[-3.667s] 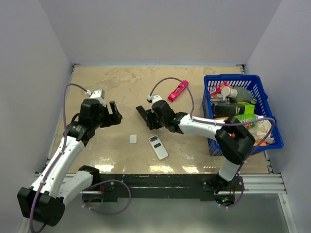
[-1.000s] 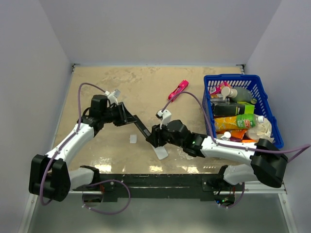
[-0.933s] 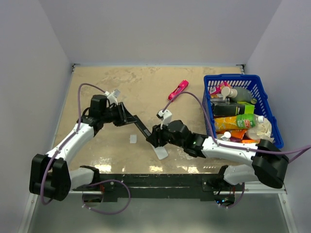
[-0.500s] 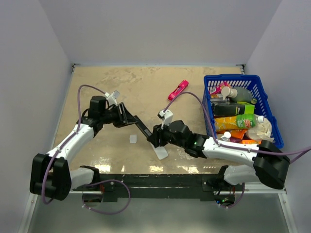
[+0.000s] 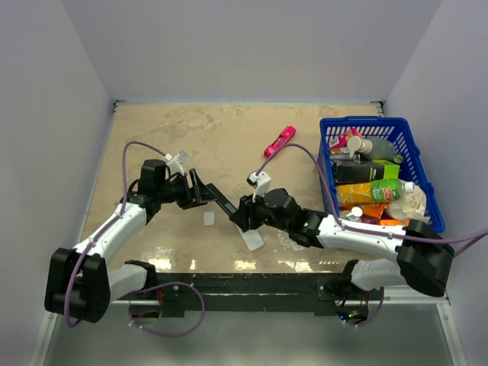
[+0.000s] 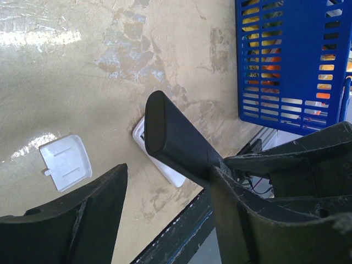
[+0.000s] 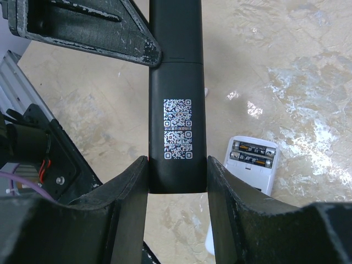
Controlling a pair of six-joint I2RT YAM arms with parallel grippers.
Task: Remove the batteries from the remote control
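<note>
My right gripper [image 7: 177, 165] clamps the slim matte black remote [image 7: 176, 82], which points toward my partly open left gripper [image 6: 165, 190]. Beside it, two cylindrical batteries [image 7: 254, 153] lie side by side, crosswise to it, in the white remote [image 7: 246, 175].

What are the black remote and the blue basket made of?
The black remote looks like smooth matte plastic: even dark surface, soft sheen, a seam across it. The blue basket looks like moulded plastic too, with neat rows of slots in its wall.

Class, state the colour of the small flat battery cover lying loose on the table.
White. The cover shows best in the left wrist view.
</note>
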